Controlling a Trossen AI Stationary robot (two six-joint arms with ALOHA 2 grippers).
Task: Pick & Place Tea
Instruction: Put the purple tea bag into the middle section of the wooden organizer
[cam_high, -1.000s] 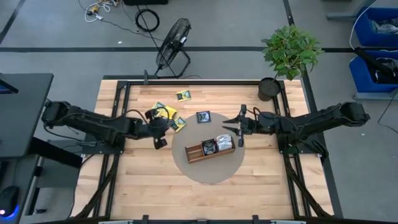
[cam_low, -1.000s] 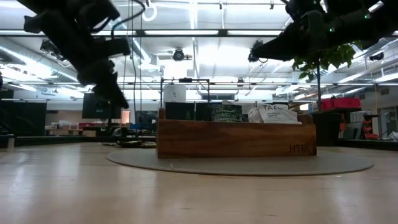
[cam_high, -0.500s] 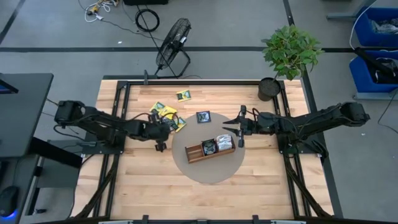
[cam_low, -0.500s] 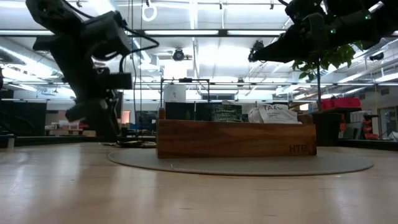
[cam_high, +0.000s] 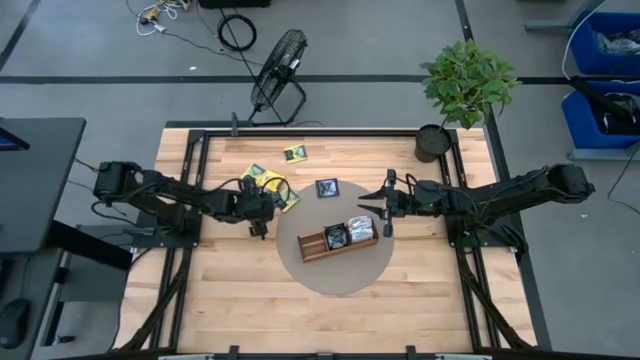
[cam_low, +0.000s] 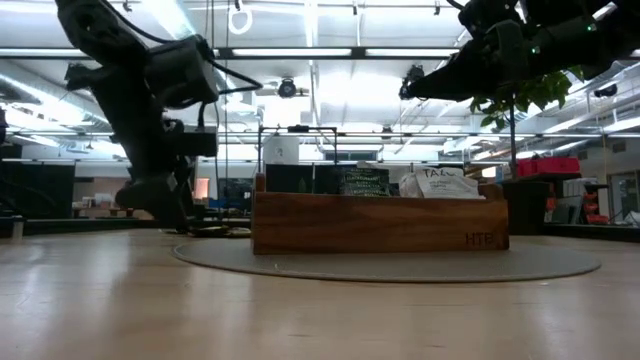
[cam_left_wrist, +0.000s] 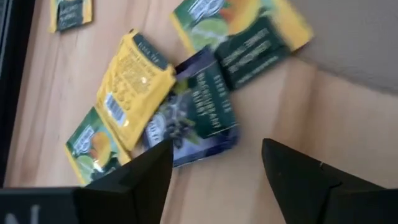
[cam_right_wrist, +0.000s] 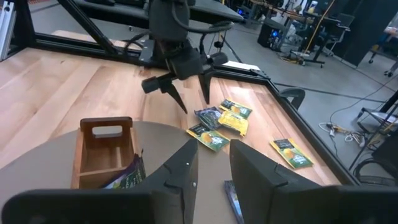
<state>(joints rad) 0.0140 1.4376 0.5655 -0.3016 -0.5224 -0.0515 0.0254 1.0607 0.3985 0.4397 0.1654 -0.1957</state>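
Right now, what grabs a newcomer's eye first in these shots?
The left claw, open, hangs over a loose pile of tea sachets on the table's far left side. The wooden tray, already holding a few sachets, sits on the round mat at centre, with the right claw hanging beside it.

A light wooden table (cam_high: 230, 290) in a black frame holds a round grey mat (cam_high: 335, 275). On the mat sits a brown wooden tray (cam_high: 325, 246) with compartments. A potted green plant (cam_high: 466, 82) stands at the table's far right corner. Beyond the far edge, a black floor fan (cam_high: 277, 62) and coiled cables (cam_high: 237, 32) lie on grey floor
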